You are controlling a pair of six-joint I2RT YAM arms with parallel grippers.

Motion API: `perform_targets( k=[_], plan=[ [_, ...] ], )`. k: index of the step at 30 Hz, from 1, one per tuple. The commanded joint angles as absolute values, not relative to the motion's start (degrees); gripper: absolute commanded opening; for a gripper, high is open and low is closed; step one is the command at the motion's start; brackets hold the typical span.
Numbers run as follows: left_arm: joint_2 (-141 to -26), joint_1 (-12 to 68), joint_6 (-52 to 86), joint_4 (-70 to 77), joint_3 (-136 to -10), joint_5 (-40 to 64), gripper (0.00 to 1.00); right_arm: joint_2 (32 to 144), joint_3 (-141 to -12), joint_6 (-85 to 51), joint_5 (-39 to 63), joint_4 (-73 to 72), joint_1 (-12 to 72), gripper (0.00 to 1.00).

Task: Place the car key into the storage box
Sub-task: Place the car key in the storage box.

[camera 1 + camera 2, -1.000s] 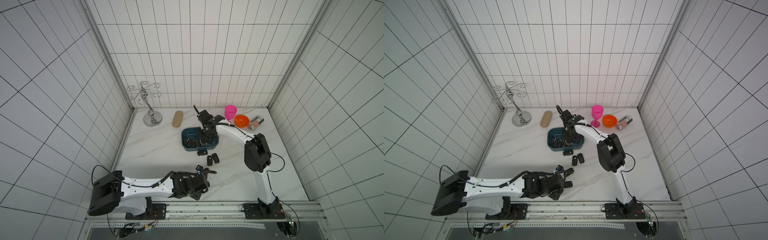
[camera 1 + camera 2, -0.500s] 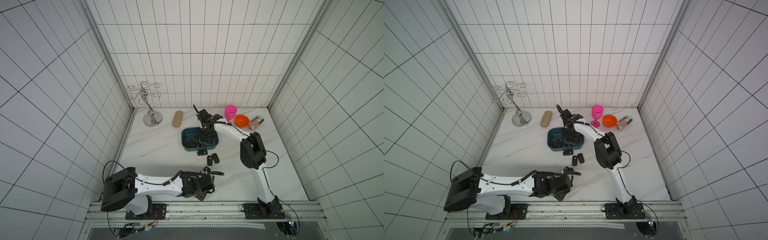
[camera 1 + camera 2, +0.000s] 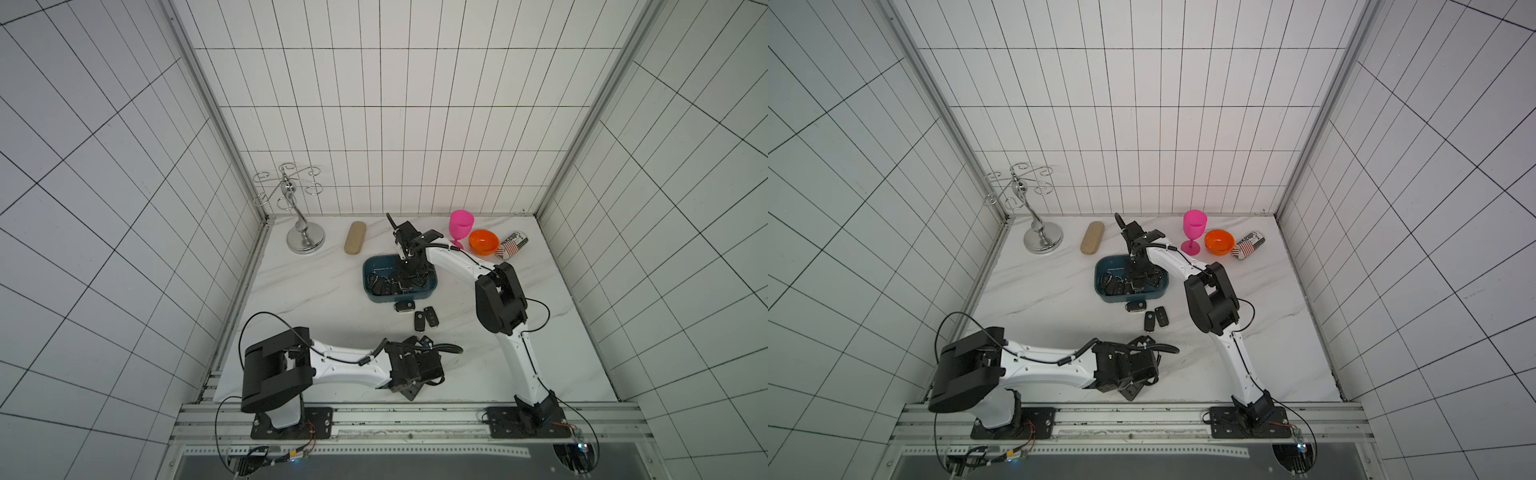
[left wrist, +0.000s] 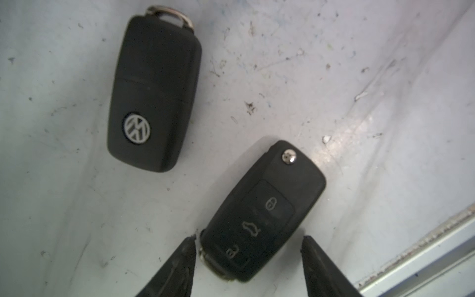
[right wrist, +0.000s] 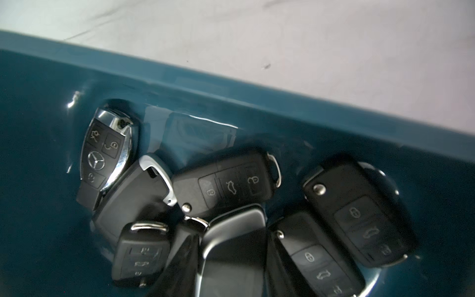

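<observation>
Left wrist view: left end effector (image 4: 249,240) spread, fingertips (image 4: 185,259) straddling the lower end of a black flip car key with three buttons (image 4: 264,208) at bottom centre of frame. One tip is just beside the key's edge, the other clear of it. Key lies flat on the white marble-look worktop (image 4: 334,77). Second one, a black key with a VW badge (image 4: 154,95), sits upper left, apart from the first. Metal rail edge (image 4: 424,254) cuts the lower right corner.

Right wrist view: right end effector (image 5: 234,235) down inside the dark teal plastic storage box (image 5: 282,108), fingers (image 5: 185,264) flanking a black key fob with silver trim (image 5: 231,259) at bottom centre. Can't tell whether it's clamped or loose. Heap of black car keys (image 5: 226,185) lies around it on the box floor, chrome-edged Mercedes key (image 5: 102,154) at the left end.

Both top views: storage box (image 3: 419,299) (image 3: 1142,298) mid-frame, right arm (image 3: 457,259) bent over it. Three loose black keys (image 3: 419,321) on the worktop just below it in frame. Left arm (image 3: 415,365) wrist lower centre, near the worktop's front edge, covering the keys under it. Pink plastic goblet (image 3: 460,224) and round orange bowl (image 3: 483,242) upper right of the box.
</observation>
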State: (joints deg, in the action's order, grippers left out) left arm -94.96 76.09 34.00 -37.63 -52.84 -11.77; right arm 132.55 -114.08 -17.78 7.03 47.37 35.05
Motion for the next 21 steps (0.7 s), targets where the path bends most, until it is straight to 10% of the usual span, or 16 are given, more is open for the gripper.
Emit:
perform_targets(
  k=[1,21],
  plan=[
    [-95.7,75.36,33.77,-37.0,-54.32,-13.46,0.64,133.24,-116.8,-16.89,7.91,49.06,34.55,0.43],
    [-98.31,73.81,28.94,-33.5,-56.49,-9.02,0.63,136.4,-119.43,-16.8,10.08,50.87,33.77,0.51]
  ],
)
